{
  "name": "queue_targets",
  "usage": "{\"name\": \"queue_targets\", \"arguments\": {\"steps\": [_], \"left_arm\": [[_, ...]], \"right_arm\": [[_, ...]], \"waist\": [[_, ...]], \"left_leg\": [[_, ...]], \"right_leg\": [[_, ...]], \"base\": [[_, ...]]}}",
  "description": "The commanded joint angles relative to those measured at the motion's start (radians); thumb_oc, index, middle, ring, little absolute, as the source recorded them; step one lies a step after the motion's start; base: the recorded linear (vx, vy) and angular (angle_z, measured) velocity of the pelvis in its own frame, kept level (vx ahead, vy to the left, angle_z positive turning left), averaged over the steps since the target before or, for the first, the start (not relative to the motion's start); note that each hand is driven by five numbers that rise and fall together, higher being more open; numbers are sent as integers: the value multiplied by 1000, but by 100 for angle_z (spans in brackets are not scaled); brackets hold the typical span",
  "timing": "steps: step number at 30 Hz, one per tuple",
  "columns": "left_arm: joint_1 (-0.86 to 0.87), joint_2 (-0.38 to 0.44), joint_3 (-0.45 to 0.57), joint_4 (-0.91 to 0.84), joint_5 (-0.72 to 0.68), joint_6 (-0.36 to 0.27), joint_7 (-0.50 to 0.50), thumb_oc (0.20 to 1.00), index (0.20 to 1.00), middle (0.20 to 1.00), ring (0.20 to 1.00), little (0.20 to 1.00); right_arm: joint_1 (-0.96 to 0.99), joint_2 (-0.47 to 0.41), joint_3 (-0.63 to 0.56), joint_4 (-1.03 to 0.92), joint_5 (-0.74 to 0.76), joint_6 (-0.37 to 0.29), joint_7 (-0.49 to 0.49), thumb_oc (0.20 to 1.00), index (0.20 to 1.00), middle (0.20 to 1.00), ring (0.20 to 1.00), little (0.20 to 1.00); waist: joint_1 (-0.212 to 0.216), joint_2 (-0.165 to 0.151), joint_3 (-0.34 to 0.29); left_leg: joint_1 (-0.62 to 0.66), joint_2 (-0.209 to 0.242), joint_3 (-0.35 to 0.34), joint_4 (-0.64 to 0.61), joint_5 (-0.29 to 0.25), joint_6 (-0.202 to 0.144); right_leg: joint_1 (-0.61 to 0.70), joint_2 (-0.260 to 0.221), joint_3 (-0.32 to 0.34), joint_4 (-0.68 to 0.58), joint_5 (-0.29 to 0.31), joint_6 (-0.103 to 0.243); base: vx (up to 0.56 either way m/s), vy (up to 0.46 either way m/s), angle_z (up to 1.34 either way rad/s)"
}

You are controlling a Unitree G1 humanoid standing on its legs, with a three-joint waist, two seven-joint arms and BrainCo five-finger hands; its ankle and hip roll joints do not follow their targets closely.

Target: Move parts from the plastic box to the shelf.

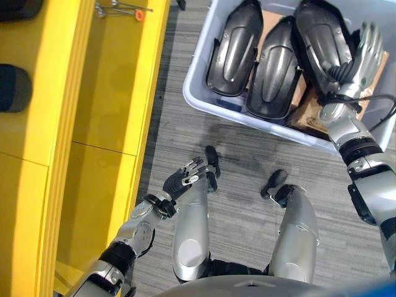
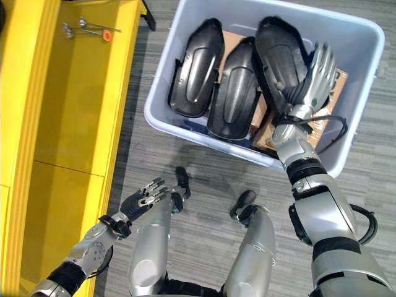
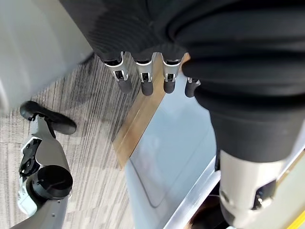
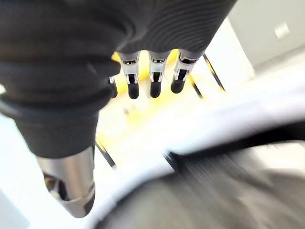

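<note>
On the grey carpet sits a pale plastic box (image 2: 357, 93) holding three black parts side by side: left part (image 2: 197, 69), middle part (image 2: 234, 83) and right part (image 2: 279, 52), all resting on brown cardboard (image 2: 265, 133) in the box bottom. Right hand (image 2: 317, 73) is over the box at the right part's far edge, fingers straight and close together, holding nothing; whether it touches the part cannot be told. Right wrist view shows the same straight fingers (image 4: 153, 81) with the thumb apart. Left hand (image 2: 143, 197) hangs low near the yellow shelf (image 2: 74, 111), fingers relaxed and slightly spread, empty. Shelf stands to the robot's left, well apart from the box, with small metal bits and an orange piece (image 2: 106, 35) lying on its far end.
</note>
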Motion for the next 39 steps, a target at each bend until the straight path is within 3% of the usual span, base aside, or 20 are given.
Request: {"name": "queue_targets", "arguments": {"steps": [1, 8, 21, 29, 39], "left_arm": [[26, -2, -43, -33, -38, -39, 5, 1000, 1000, 1000, 1000, 1000], [32, 3, -27, -38, -34, -24, -1, 1000, 1000, 1000, 1000, 1000], [44, 37, 7, -38, -10, 50, -49, 1000, 1000, 1000, 1000, 1000], [53, 63, 1, -43, 1, 79, -64, 1000, 1000, 1000, 1000, 1000], [40, 67, -19, -45, 8, 86, -53, 1000, 1000, 1000, 1000, 1000]], "right_arm": [[-3, -52, 2, -53, -69, -91, -91, 1000, 1000, 1000, 1000, 1000], [55, -73, -38, -136, -42, -70, -55, 1000, 1000, 1000, 1000, 1000], [-51, -131, 19, 112, 210, 47, 203, 1000, 1000, 1000, 1000, 1000], [-158, -167, 105, 185, 244, 120, 260, 1000, 1000, 1000, 1000, 1000], [-179, -168, 124, 216, 269, 154, 285, 1000, 1000, 1000, 1000, 1000]], "waist": [[18, 25, -31], [0, 14, -31], [29, 13, -31], [48, 24, -31], [48, 37, -31]], "left_leg": [[79, 100, -34, -42, -38, -88], [107, 104, -27, -48, -40, -89], [93, 116, -45, -11, -63, -109], [28, 123, -60, 21, -68, -115], [-53, 120, -80, 61, -79, -115]], "right_leg": [[-3, -66, 11, -13, 68, 134], [19, -56, 22, -24, 68, 134], [11, -83, 12, 39, 25, 136], [-54, -94, 3, 91, 7, 122], [-132, -98, 11, 132, -1, 113]], "base": [[1, 5, -4], [3, -2, -1], [49, -55, 0], [86, -69, 4], [42, -48, 2]]}}
